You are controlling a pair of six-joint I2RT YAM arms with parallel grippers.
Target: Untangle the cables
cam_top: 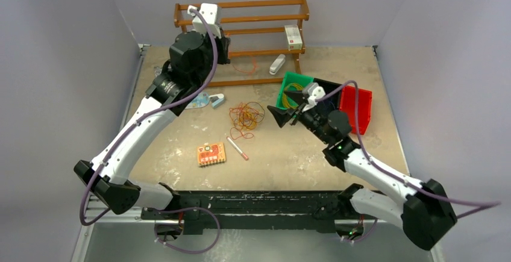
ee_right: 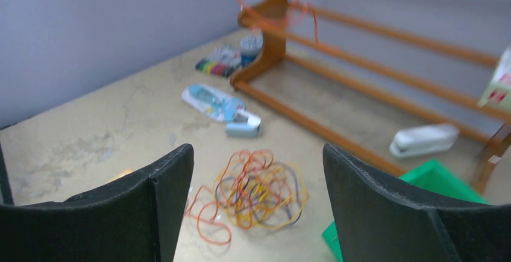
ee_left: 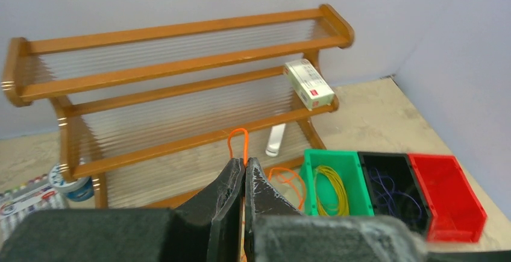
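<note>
left gripper up by the rack, fingers clamped on an orange cable, right gripper fingers wide apart, near the tangle on the table

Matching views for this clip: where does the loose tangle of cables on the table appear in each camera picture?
Top external: the tangle lies mid-table, left of the green bin.
Left wrist: not in view; the orange cable there is a separate one, pinched in the left gripper.
Right wrist: the tangle lies lower centre, on the table.
Shared landmark: the wooden rack, in all three views.
</note>
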